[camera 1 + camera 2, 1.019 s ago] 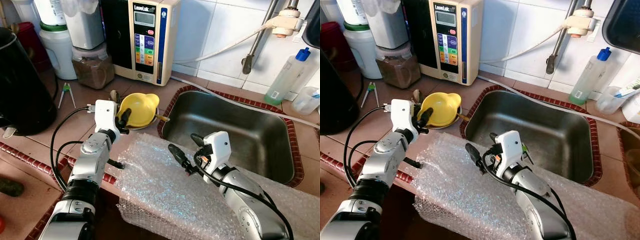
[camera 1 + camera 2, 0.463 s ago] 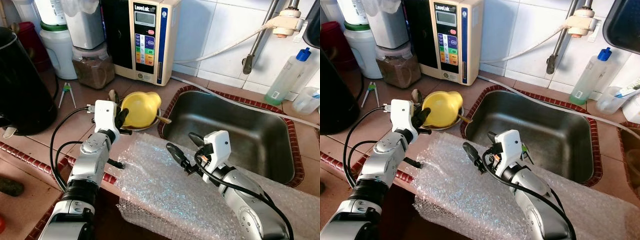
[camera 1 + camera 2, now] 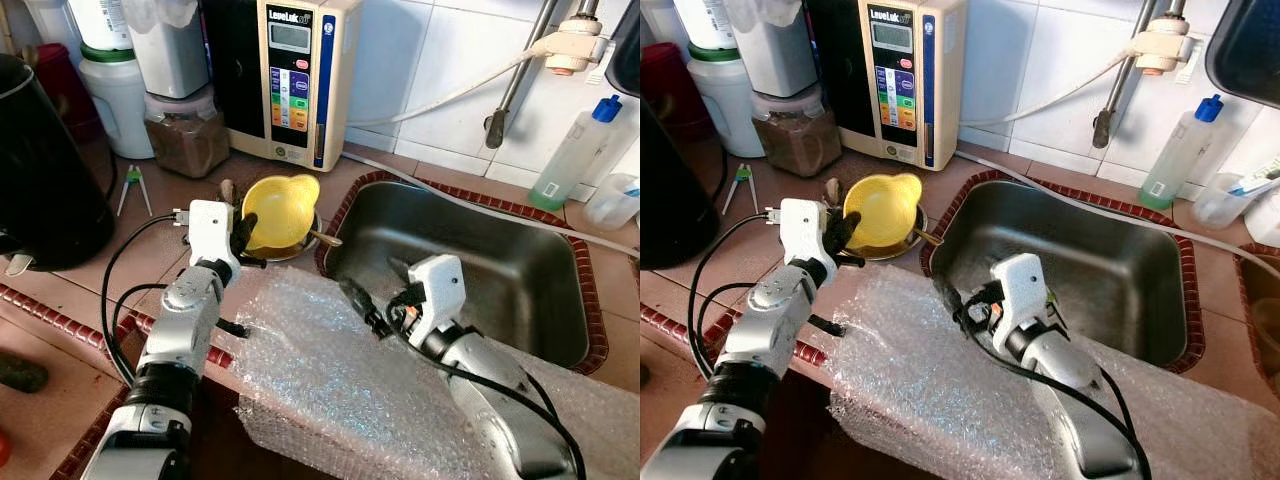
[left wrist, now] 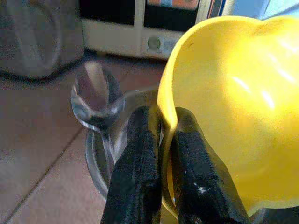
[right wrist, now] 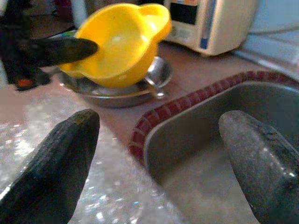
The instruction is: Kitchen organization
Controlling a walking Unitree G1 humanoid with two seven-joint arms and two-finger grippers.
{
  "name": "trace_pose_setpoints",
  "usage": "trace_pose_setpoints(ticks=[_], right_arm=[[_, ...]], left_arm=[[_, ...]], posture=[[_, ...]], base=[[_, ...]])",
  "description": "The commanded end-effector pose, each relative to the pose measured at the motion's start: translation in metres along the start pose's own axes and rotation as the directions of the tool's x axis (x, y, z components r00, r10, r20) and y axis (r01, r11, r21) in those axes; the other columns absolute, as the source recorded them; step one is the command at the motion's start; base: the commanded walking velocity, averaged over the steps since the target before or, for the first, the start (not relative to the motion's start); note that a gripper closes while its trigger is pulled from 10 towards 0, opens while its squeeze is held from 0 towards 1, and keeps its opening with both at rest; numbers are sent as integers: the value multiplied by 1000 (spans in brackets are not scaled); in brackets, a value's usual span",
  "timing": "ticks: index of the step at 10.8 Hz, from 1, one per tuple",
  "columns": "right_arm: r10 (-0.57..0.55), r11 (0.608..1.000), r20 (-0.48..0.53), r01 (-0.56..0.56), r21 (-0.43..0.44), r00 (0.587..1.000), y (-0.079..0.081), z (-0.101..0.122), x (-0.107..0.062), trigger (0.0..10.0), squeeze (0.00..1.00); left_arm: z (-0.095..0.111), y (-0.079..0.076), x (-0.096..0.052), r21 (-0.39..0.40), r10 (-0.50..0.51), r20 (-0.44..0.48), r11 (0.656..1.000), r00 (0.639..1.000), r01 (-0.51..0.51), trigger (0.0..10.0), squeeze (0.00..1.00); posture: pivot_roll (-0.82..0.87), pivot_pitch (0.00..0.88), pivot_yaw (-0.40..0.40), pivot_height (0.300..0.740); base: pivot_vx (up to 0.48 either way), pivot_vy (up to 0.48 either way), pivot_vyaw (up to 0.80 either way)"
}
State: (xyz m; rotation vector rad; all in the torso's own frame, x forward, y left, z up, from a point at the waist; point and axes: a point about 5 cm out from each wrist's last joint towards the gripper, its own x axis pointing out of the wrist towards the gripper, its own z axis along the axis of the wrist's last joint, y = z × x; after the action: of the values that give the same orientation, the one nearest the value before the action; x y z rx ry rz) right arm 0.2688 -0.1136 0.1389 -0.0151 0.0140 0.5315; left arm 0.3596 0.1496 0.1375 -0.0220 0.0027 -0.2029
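The yellow bowl (image 3: 281, 208) is tipping up off the steel dish (image 5: 117, 91) beside the sink (image 3: 470, 265), its mouth now turned further toward the robot than a second ago, because the left gripper (image 3: 243, 236) is pinching its near rim between closed fingers (image 4: 140, 163) and lifting. A spoon (image 4: 96, 95) is lying in the dish just behind it. The right gripper (image 3: 378, 295), fingers spread wide and holding nothing, is sliding forward over the bubble wrap (image 3: 330, 380) toward the sink edge, so the bowl is probably about to be moved.
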Motion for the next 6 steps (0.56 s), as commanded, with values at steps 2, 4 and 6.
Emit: trace_pose_setpoints(ticks=[2, 4, 6], right_arm=[[-40, 998, 8, 40, -51, 999, -5, 1, 3, 10000, 0], [-29, 998, 13, 30, -52, 999, -3, 3, 6, 10000, 0], [-38, 999, 85, 40, -18, 996, -6, 13, 9, 10000, 0]], left_arm=[[11, -7, -3, 70, -33, 104, 997, 994, 26, 0, 0], [7, -20, -6, 83, -93, 128, 993, 987, 83, 0, 0], [5, -43, -12, 139, -236, 158, 967, 959, 215, 0, 0]], posture=[[31, 0, -32, 740], [32, 0, -34, 740], [31, 0, -34, 740]], base=[[0, 0, 0], [0, 0, 0], [0, 0, 0]])
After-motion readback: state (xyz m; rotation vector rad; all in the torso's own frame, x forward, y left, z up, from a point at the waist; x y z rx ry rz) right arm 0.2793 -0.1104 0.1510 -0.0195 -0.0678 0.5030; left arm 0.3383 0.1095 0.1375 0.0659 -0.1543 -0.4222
